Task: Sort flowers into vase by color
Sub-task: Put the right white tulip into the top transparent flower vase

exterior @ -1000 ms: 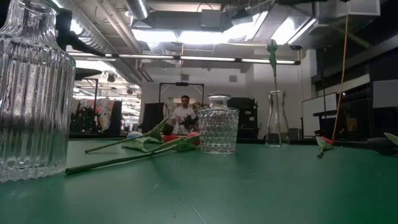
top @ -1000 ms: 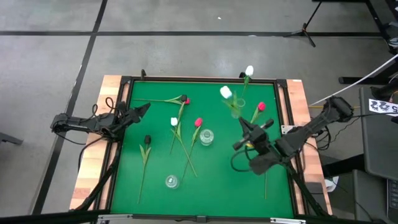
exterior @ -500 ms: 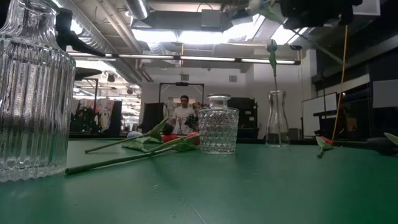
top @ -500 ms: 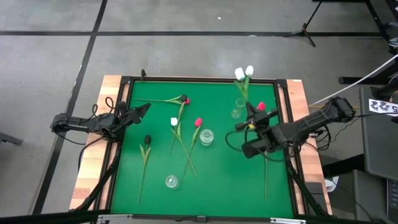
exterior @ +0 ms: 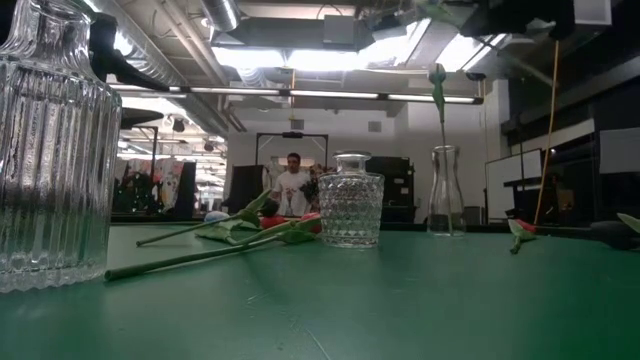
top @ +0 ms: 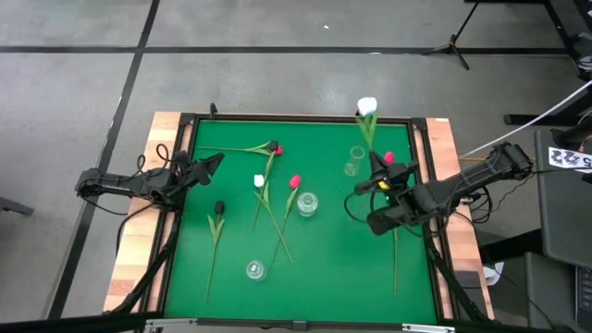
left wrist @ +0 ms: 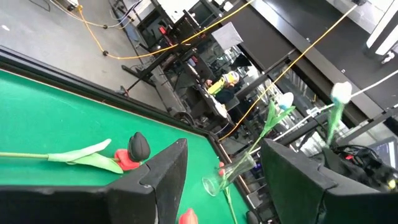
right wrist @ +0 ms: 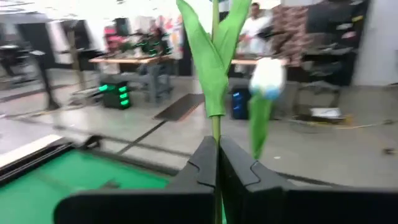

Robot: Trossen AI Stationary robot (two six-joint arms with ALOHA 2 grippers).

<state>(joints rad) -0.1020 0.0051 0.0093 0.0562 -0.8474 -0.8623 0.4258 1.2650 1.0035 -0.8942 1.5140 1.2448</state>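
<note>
My right gripper (top: pixel 375 178) is shut on a white tulip and stands raised over the table's far right part, beside the slim glass vase (top: pixel 354 163). The held tulip's head (left wrist: pixel 341 92) is up; in the right wrist view its leaves (right wrist: pixel 214 56) rise above the fingers. A second white tulip (left wrist: pixel 285 99) stands with its stem in the slim vase (left wrist: pixel 231 172). In the high view the two white heads (top: pixel 367 106) overlap. My left gripper (top: pixel 209 165) is open and waits at the left edge. My right gripper pinches the white tulip's green stem (right wrist: pixel 215 129) between its two fingers, just below the leaves. The fingers lie across the stem. The tulip is lifted clear and stands roughly upright, head above the fingers; its lower stem is hidden behind the gripper.
On the green mat lie a red tulip (top: pixel 277 149), a white one (top: pixel 259 181), a red one (top: pixel 295 181), a dark one (top: pixel 219 209) and a red one (top: pixel 388 158) by the right arm. A round vase (top: pixel 307 203) and a ribbed vase (top: pixel 255 270) stand mid-table.
My right gripper has moved toward the table's far edge and tipped up, still shut on the white tulip. The tulip has swung from slanting over the mat to nearly upright, and its head now sits beside the head of the tulip in the slim vase.
</note>
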